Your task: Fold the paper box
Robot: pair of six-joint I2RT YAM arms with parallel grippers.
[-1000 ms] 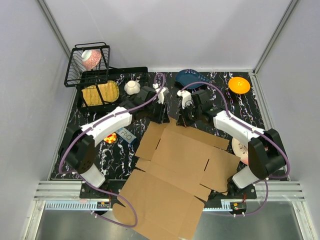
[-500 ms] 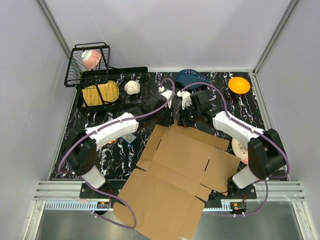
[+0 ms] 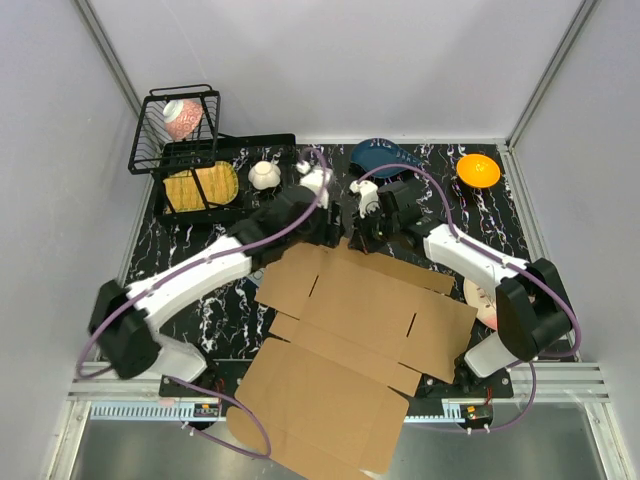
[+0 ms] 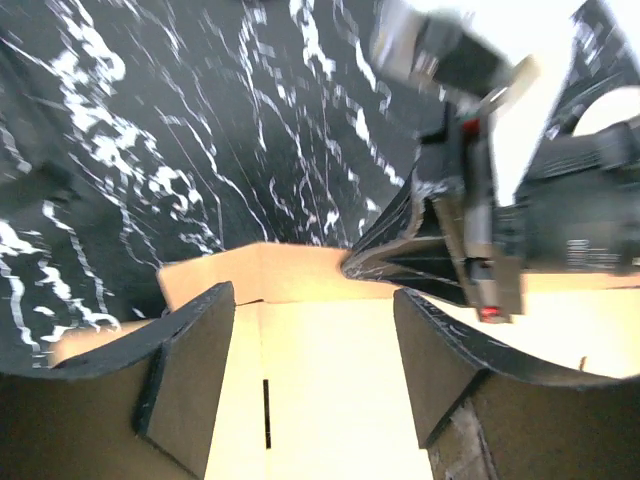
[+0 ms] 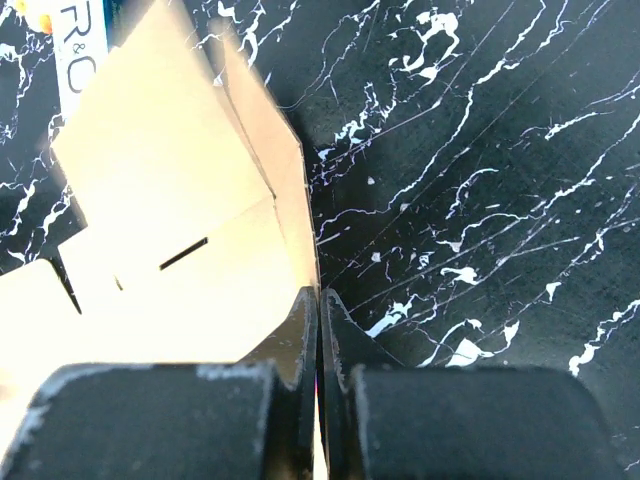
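The paper box (image 3: 360, 330) is a flat brown cardboard sheet with flaps and slits, lying on the black marbled table (image 3: 500, 220) and hanging over its near edge. My right gripper (image 3: 360, 238) is shut on the sheet's far edge; in the right wrist view its jaws (image 5: 320, 295) pinch a raised flap (image 5: 170, 220). My left gripper (image 3: 335, 222) hovers just left of it, open. In the left wrist view, cardboard (image 4: 320, 390) lies below and between the spread fingers (image 4: 190, 370), with nothing gripped. The right gripper (image 4: 470, 230) shows there too.
At the back left are a black wire basket (image 3: 175, 125) and a black tray (image 3: 205, 185) beside a white cup (image 3: 264, 175). A blue bowl (image 3: 380, 155) and an orange plate (image 3: 478, 170) sit at the back right. A white plate (image 3: 480, 295) lies by the right arm.
My left gripper's jaws have opened wide and its arm has risen above the sheet's far edge. The cardboard has slid slightly left. The right gripper keeps its pinch.
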